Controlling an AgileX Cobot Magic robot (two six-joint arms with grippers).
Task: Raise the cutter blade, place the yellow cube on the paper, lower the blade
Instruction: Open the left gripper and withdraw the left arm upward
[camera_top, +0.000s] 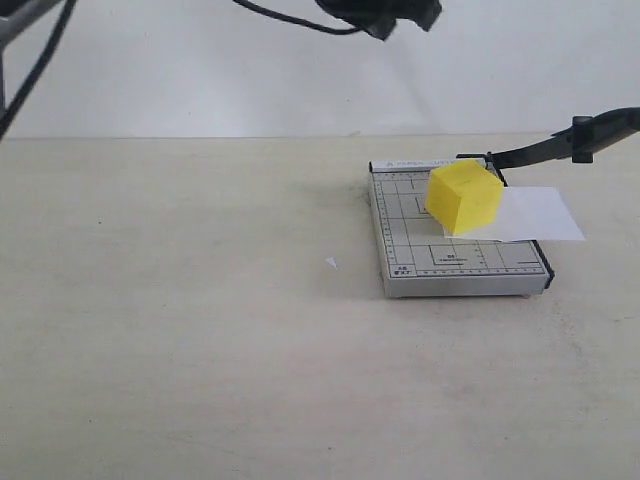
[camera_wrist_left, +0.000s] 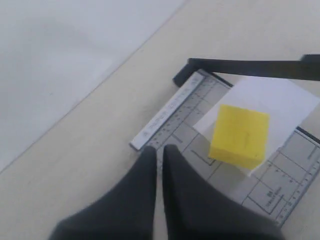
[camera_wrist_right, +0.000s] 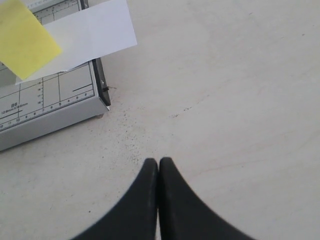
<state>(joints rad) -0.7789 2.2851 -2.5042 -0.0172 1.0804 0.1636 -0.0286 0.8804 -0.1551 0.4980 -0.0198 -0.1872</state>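
The yellow cube (camera_top: 465, 198) rests on the white paper (camera_top: 540, 212), which lies across the grey gridded trimmer base (camera_top: 455, 262) and overhangs its right side. The black cutter blade (camera_top: 560, 148) is lifted, slanting up to the right from its hinge at the base's far corner. In the left wrist view, my left gripper (camera_wrist_left: 159, 149) is shut and empty, hovering over the base's edge (camera_wrist_left: 170, 117), short of the cube (camera_wrist_left: 239, 135), paper (camera_wrist_left: 270, 97) and blade (camera_wrist_left: 250, 68). My right gripper (camera_wrist_right: 158, 161) is shut and empty above bare table, away from the base (camera_wrist_right: 50, 107), cube (camera_wrist_right: 25, 37) and paper (camera_wrist_right: 95, 30).
A tiny white scrap (camera_top: 330, 263) lies on the beige table (camera_top: 200, 350) left of the trimmer. Black cables (camera_top: 40, 60) hang at the upper left, and a dark arm part (camera_top: 385, 15) shows at the top edge. A white wall stands behind.
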